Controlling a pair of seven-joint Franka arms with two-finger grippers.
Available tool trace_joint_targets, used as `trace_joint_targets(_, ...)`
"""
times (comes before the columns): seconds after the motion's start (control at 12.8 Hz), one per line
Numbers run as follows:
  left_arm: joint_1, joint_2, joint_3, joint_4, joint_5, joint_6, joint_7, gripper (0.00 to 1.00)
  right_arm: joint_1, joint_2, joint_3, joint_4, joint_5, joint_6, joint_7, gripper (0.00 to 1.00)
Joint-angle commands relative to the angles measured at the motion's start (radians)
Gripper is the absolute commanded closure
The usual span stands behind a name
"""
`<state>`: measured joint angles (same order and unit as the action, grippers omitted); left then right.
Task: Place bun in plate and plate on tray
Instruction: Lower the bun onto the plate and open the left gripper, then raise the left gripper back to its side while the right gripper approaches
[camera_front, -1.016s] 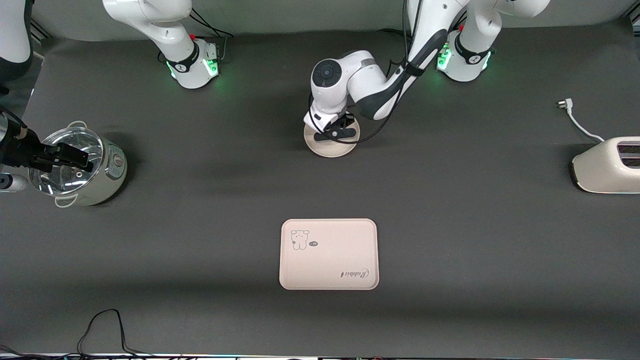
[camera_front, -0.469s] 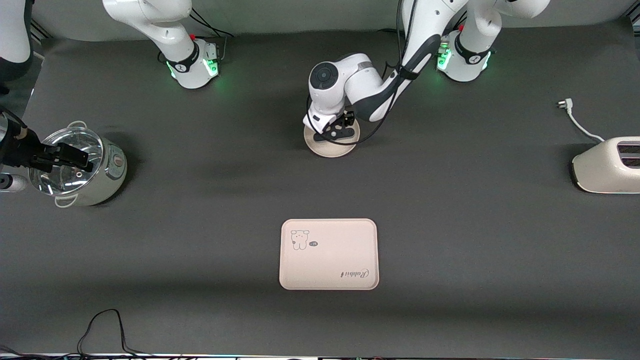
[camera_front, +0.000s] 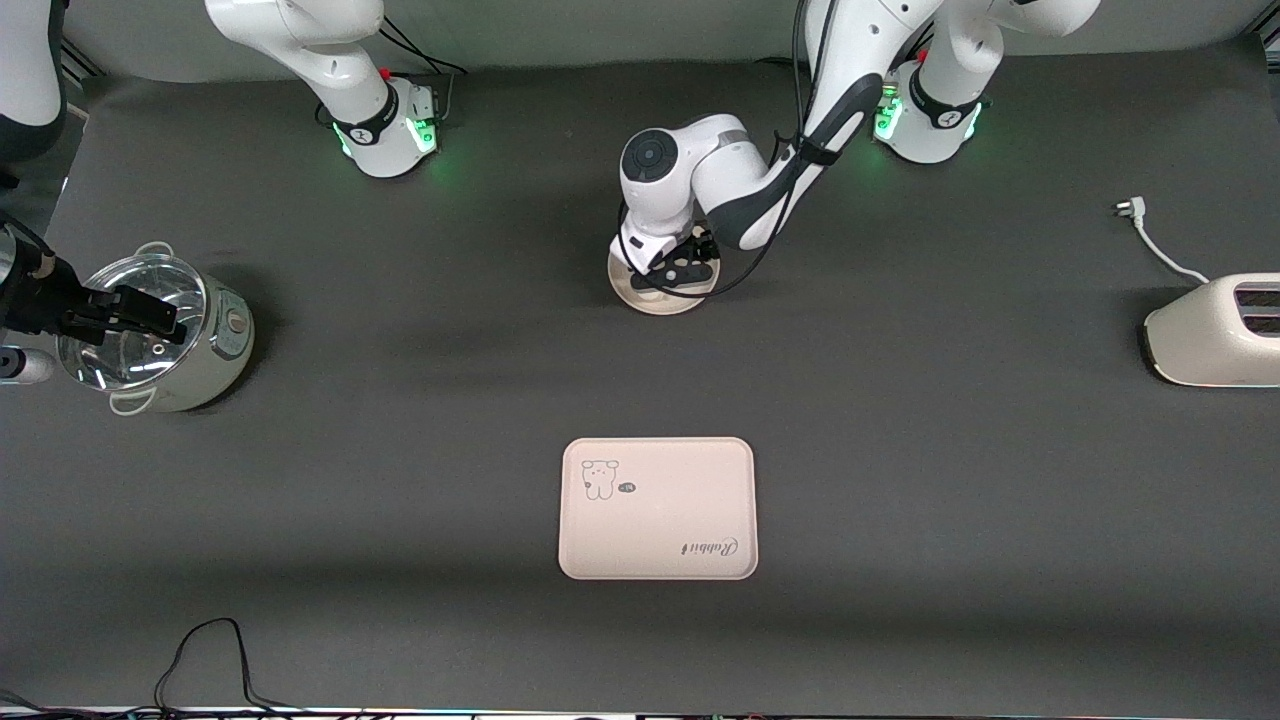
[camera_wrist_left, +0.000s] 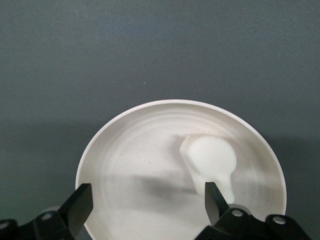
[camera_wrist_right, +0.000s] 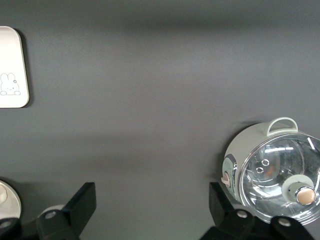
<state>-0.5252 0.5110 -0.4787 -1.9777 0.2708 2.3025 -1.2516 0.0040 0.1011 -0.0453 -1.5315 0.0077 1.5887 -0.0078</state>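
Observation:
The round cream plate (camera_front: 650, 304) sits on the dark mat toward the robots' bases, mid-table. In the left wrist view the plate (camera_wrist_left: 140, 165) holds the small off-white bun (camera_wrist_left: 212, 162), which lies in it near the rim. My left gripper (camera_front: 675, 272) hangs low over the plate, open and empty (camera_wrist_left: 147, 197), with the bun close beside one finger (camera_wrist_left: 216, 200). In the front view the gripper hides the bun. The rectangular "Rabbit" tray (camera_front: 657, 508) lies nearer to the front camera than the plate. My right gripper (camera_front: 150, 312) (camera_wrist_right: 150, 200) waits open high above the mat beside the pot.
A glass-lidded pot (camera_front: 160, 335) stands at the right arm's end of the table and shows in the right wrist view (camera_wrist_right: 275, 170). A cream toaster (camera_front: 1215, 330) with its plug cord (camera_front: 1150, 235) stands at the left arm's end. A black cable (camera_front: 210, 650) lies by the front edge.
My left gripper has opened, shifted slightly down over the plate and turned a little. The right arm, plate and tray have not moved.

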Motion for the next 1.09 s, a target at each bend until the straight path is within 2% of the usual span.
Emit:
trace_joint_targets(0.0,-0.003,-0.003,0.008,0.048,0.024,-0.027,-0.022,0.00,0.001,-0.012,0.004,-0.010,-0.017,-0.009,-0.003,0.00)
trace_joint_targets(0.16,0.030,-0.011,0.005,0.159,0.024,-0.159,0.013,0.00,0.004,-0.018,0.007,-0.015,-0.015,-0.027,0.000,0.00)
trace_joint_targets(0.31,0.092,-0.014,0.002,0.305,0.010,-0.305,0.203,0.00,0.008,-0.026,0.013,-0.021,-0.009,-0.038,0.002,0.00)
trace_joint_targets(0.55,0.288,-0.122,-0.006,0.333,0.008,-0.336,0.459,0.00,0.089,-0.041,0.012,-0.048,-0.006,-0.047,0.015,0.00)
trace_joint_targets(0.7,0.452,-0.195,-0.008,0.335,-0.031,-0.350,0.678,0.00,0.190,-0.053,0.012,-0.068,-0.003,-0.047,0.131,0.00)
trace_joint_targets(0.86,0.598,-0.241,-0.003,0.374,-0.091,-0.450,0.899,0.00,0.327,-0.055,0.012,-0.075,-0.003,-0.047,0.301,0.00)
trace_joint_targets(1.02,0.681,-0.252,0.002,0.448,-0.093,-0.587,1.021,0.00,0.492,-0.052,0.012,-0.073,-0.002,-0.047,0.496,0.00)
